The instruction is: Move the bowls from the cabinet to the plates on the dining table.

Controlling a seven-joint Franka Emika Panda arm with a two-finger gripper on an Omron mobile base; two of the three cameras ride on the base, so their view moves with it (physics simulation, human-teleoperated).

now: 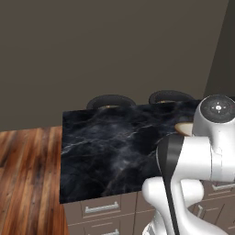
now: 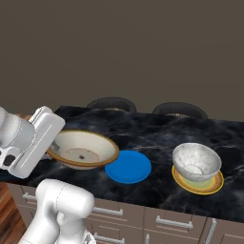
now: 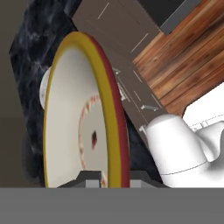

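The gripper (image 3: pixel 107 177) is pinched on the rim of the cream bowl (image 2: pixel 83 148), its two dark tips nearly together with only the thin wall of the rim between them. In the hand view the bowl's yellow-brown edge runs straight up from between the tips, so the grip sits on the near side of the rim and the rest of the bowl hangs out beyond it. That suits carrying: held by the edge, the bowl stays level with its mouth up, as the right base view shows it, over the left part of the dining table (image 2: pixel 157 131).

The blue plate (image 2: pixel 128 167) lies near the table's front edge, and the cream bowl's right side reaches just to the plate's left edge. Whether the bowl hangs clear of the marble or already rests on it is hard to judge from this angle. It probably needs to go further right to sit centred on the plate.

The grey marbled bowl (image 2: pixel 196 162) already stands on the yellow plate (image 2: pixel 212 186) toward the table's front right, so that half of the job looks done. Two dark round chair backs (image 2: pixel 112 104) show behind the far edge.
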